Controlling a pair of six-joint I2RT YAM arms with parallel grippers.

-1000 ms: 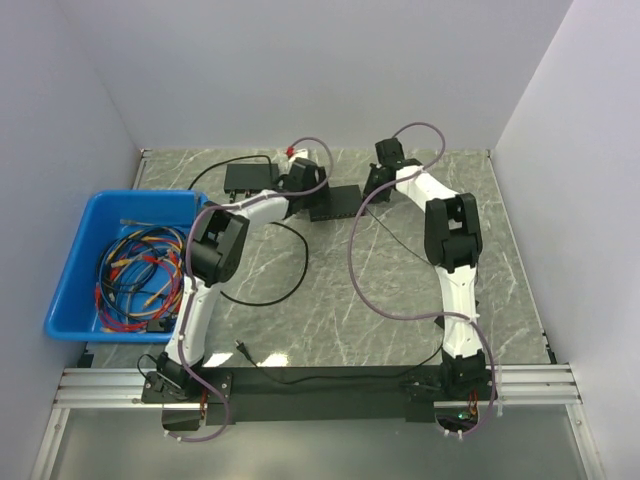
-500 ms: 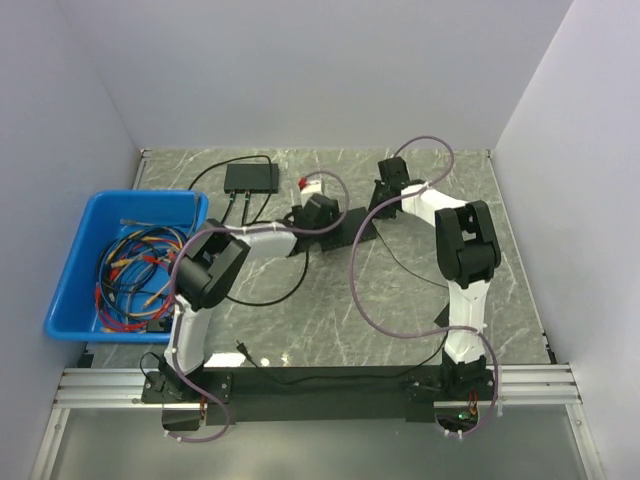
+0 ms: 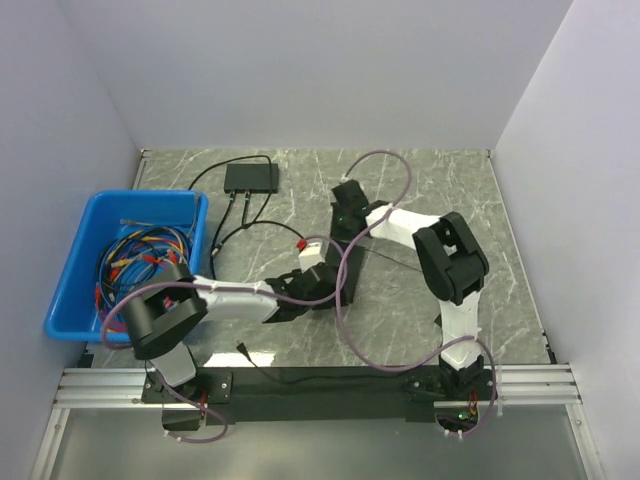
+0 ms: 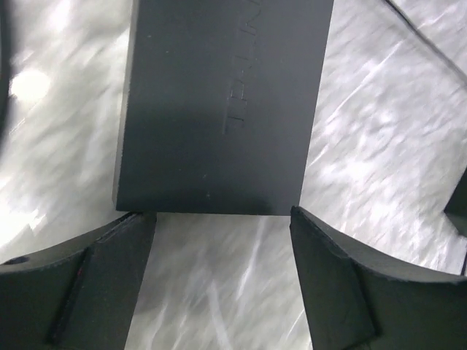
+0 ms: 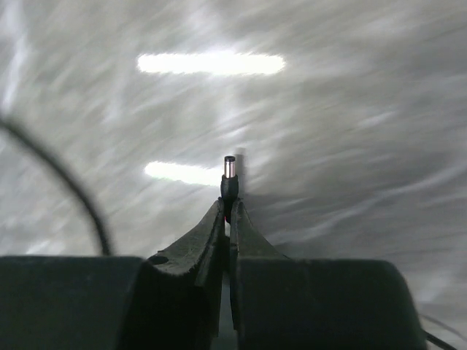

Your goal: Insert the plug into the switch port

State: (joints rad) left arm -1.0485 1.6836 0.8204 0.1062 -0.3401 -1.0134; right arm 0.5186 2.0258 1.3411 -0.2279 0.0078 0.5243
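Worktop of grey marbling, two arms reaching over it. The right wrist view shows what the overhead view cannot. The right tool is closed tight on the plug, whose short barrel with a silvery tip pokes out just past the fingertips, over a blurred surface. From above, that tool sits near the middle of the worktop, and the plug is too small to pick out there.

The left wrist view shows the left tool spread wide and gripping the near end of a flat black slab, one fingertip at each corner. Faint raised lettering on the slab's face reads sharp against the smeared marbling.

Overhead, the slab and left tool lie just in front of the right tool, toward the arms' bases. Only that view takes in the switch box, small and black at the far left of the worktop and well apart from the plug. Thin black cables run from its near edge, and the switch port itself is too small to make out. A blue bin holding multicoloured wires stands at the left edge. Purple cables loop off both arms, one hanging just beside the slab.
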